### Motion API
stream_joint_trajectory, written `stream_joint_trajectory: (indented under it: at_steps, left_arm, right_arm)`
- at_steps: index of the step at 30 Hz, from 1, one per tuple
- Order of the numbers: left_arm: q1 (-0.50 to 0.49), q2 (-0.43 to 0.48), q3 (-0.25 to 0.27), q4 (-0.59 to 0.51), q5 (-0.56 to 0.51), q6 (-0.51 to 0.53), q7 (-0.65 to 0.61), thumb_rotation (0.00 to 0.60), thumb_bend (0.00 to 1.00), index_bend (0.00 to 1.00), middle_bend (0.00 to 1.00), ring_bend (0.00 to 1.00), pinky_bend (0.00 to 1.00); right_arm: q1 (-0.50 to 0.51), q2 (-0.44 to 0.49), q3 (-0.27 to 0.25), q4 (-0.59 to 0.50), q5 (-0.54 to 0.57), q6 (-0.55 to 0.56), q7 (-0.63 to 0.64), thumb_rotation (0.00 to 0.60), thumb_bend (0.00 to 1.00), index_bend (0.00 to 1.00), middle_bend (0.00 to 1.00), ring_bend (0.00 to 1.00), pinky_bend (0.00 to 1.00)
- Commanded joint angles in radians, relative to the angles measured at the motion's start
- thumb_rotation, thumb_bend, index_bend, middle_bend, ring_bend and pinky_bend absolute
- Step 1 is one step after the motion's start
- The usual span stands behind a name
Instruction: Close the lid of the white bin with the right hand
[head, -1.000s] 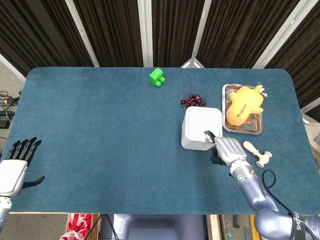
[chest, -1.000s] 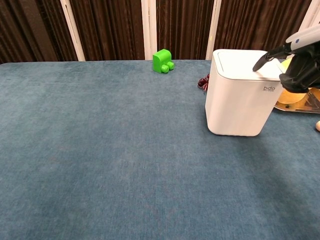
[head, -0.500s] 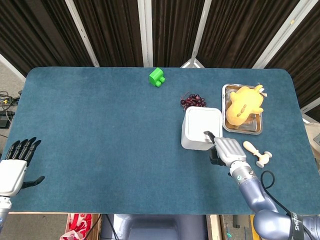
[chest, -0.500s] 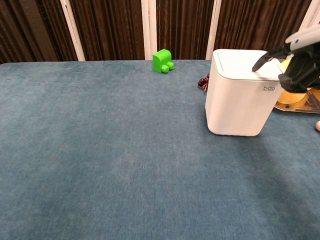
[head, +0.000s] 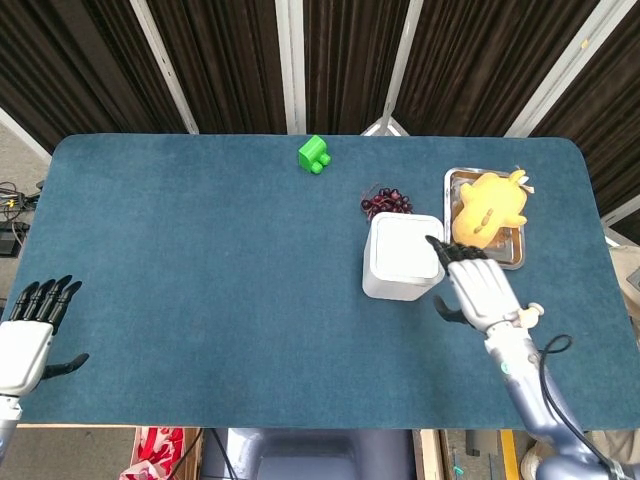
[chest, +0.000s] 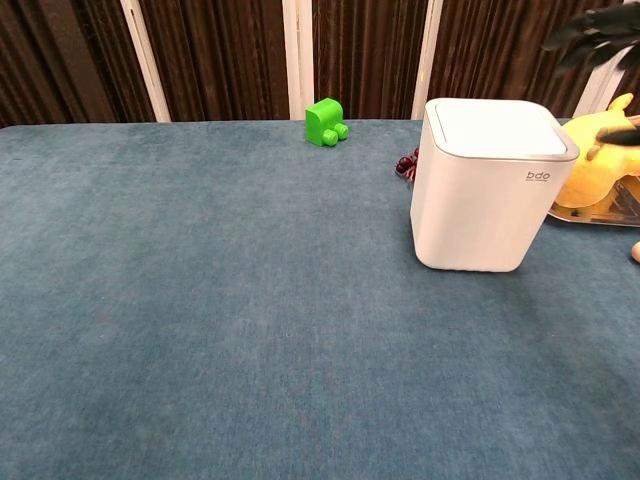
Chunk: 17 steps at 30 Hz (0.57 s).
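**Now: lid down, right robot hand off the bin**

White bin (head: 403, 258) sits right of centre on the tabletop (head: 200, 280), lid (chest: 495, 127) flat. Right robot hand (head: 475, 290) has lifted clear, fingers spread, holding nothing. Left robot hand (head: 28, 330) idle, open. Task looks done.

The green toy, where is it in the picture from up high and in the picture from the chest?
Head view: the green toy sits near the table's far edge, a little left of the middle, up and left of the white bin.
Chest view: the green toy stands at the far edge by the curtains, left of the white bin.
Shared landmark: the white bin, always to the toy's right and nearer the robot.
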Motion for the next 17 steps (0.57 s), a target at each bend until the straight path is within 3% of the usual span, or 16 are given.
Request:
stream_joint_trajectory:
  at_steps: [1,5,9,12,17]
  left_arm:
    - [0.004,-0.001,0.002,-0.001,0.006,0.009,0.0,0.6,0.0,0.0,0.0,0.0,0.0]
    - [0.009,-0.006,0.001,0.004,0.013,0.022,0.005,0.6,0.0,0.0,0.0,0.0,0.0]
    - [0.012,-0.011,-0.002,0.01,0.013,0.031,0.016,0.6,0.0,0.0,0.0,0.0,0.0]
    - [0.015,-0.016,-0.007,0.016,0.009,0.038,0.021,0.6,0.0,0.0,0.0,0.0,0.0]
    - [0.016,-0.02,-0.009,0.02,0.008,0.041,0.027,0.6,0.0,0.0,0.0,0.0,0.0]
  right_arm:
    - [-0.223,-0.06,-0.168,0.166,-0.303,0.149,0.104,0.6,0.25,0.0,0.0,0.0,0.0]
    - [-0.351,-0.108,-0.245,0.323,-0.483,0.256,0.16,0.6,0.25,0.0,0.0,0.0,0.0]
    - [-0.442,-0.148,-0.275,0.454,-0.591,0.348,0.203,0.6,0.25,0.0,0.0,0.0,0.0]
    - [-0.492,-0.163,-0.276,0.533,-0.637,0.399,0.234,0.6,0.25,0.0,0.0,0.0,0.0]
    - [-0.527,-0.169,-0.247,0.573,-0.643,0.417,0.267,0.6,0.25,0.0,0.0,0.0,0.0]
